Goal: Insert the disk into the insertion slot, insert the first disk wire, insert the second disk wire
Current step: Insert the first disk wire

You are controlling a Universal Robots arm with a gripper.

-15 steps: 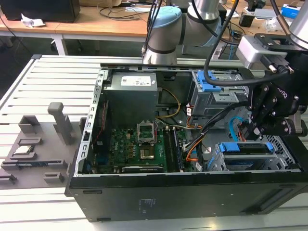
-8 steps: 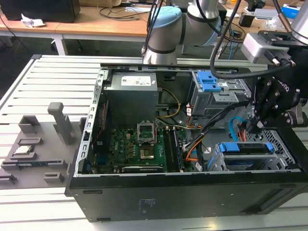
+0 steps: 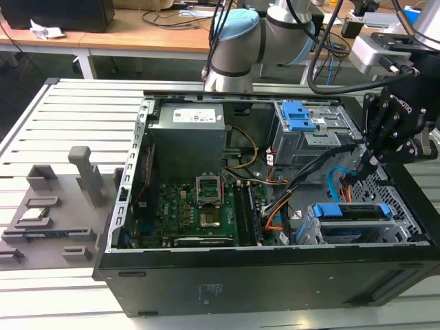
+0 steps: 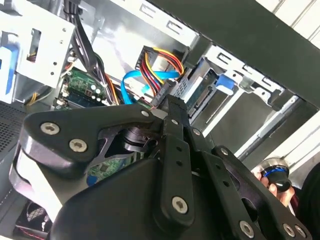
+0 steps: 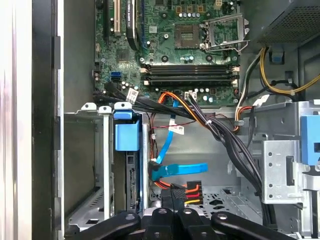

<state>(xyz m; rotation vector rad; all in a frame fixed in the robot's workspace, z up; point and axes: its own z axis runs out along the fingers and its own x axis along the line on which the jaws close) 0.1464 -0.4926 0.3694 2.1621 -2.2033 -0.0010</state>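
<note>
The disk [image 3: 347,211], in its blue carrier, sits inside the insertion slot [image 3: 307,228], the silver cage at the exterior view's right. In the first wrist view the disk [image 5: 126,136] stands in the slot [image 5: 106,165]. A flat blue wire [image 5: 177,170] reaches the disk's rear edge. My gripper [image 5: 175,212] is shut on a black connector with red, orange and yellow wires [image 5: 184,190], held close beside the disk's rear. The same connector [image 4: 159,62] and blue wire [image 4: 142,82] show past my gripper [image 4: 167,107] in the second wrist view. From outside, my gripper [image 3: 359,167] hangs just above the slot.
A taller grey cage with blue clips [image 3: 301,124] stands behind the slot. Black cable bundles [image 5: 225,140] cross between the motherboard [image 3: 199,210] and the cages. The power supply [image 3: 189,134] fills the back. A grey fixture plate [image 3: 48,213] lies left of the case. A hand [image 4: 280,192] shows beyond the case.
</note>
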